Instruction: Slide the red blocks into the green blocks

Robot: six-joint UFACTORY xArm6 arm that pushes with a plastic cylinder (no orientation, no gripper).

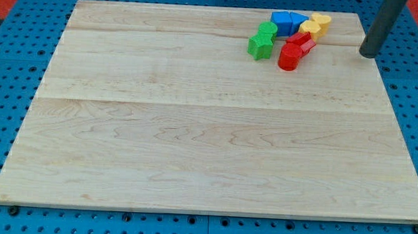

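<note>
Reds [294, 51] sit at the view's top right of the bench [193, 145], just right of the greens [262, 41], narrow gap between. They look small, rigid and light, so likely to skid and spin under an off-centre shove; I'd contact their right face, pushing left. Blues [288, 22] and yellows [315, 25] crowd just above. No containers. No gripper on this rig, nothing held; my tip [370, 54] is right of the reds, apart.

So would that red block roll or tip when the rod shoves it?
Probably neither: the red block looks squat and flat-sided, so it should slide on the smooth board. Pushed off-centre by my tip, now to its right, it may swivel.
</note>
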